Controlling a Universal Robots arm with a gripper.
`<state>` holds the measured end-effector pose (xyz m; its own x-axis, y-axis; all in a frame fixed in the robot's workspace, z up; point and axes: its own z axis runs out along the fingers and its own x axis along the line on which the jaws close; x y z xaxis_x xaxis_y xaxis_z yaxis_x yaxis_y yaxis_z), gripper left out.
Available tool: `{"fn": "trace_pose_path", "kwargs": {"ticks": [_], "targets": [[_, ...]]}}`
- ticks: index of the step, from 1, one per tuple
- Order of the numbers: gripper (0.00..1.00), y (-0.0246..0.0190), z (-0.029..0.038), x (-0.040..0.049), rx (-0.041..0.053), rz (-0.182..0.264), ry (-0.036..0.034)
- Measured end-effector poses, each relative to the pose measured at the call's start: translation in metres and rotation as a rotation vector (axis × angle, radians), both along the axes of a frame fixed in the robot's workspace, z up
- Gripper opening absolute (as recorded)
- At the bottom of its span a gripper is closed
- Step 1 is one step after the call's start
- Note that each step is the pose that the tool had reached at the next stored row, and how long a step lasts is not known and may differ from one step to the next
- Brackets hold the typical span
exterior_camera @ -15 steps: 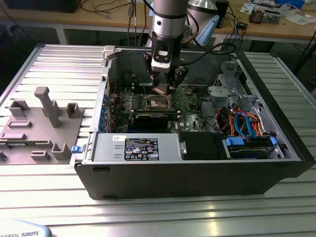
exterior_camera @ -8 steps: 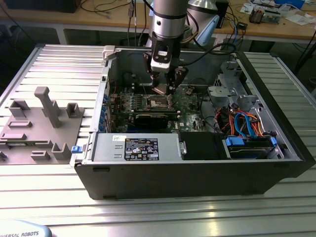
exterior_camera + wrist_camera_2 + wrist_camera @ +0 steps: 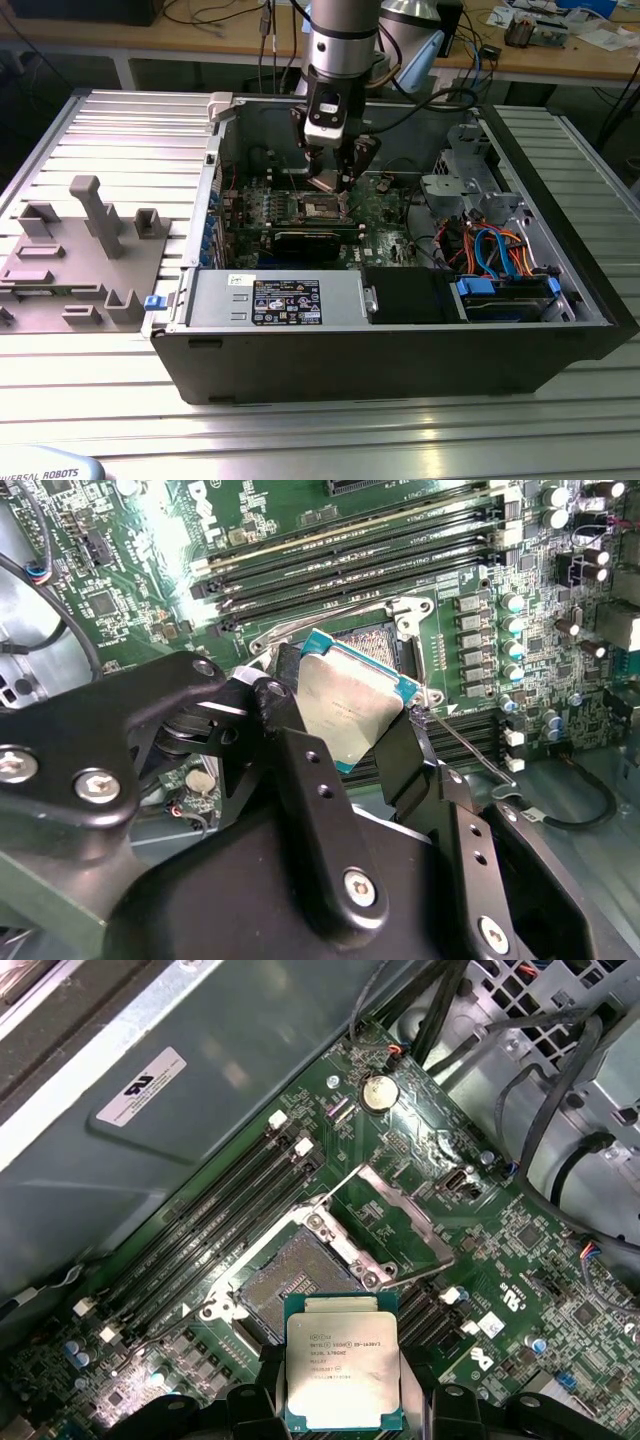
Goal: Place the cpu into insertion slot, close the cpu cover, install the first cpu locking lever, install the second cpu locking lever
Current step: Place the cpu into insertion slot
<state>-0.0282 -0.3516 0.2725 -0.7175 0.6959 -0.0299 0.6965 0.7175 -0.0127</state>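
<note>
As the hand (image 3: pixel 345 725) hovers, the cpu (image 3: pixel 343 1372) sits clamped within it.

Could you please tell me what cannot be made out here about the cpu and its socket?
1. Second wrist view: the lower edge of the cpu is hidden behind the pincer shut on it.
2. First wrist view: one corner of the socket lies behind the cpu.
3. Exterior view: the cpu is too small to tell apart from the pincer.

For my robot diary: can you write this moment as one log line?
claw: shut on cpu | cpu: held, not in socket | socket: empty | cpu cover: open
</note>
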Motion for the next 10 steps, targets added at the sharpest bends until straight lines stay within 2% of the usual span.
{"fn": "trace_pose_path", "kwargs": {"ticks": [10], "targets": [[0.54, 0.0000, -0.0004, 0.0000, -0.0001, -0.017, 0.0000]]}}
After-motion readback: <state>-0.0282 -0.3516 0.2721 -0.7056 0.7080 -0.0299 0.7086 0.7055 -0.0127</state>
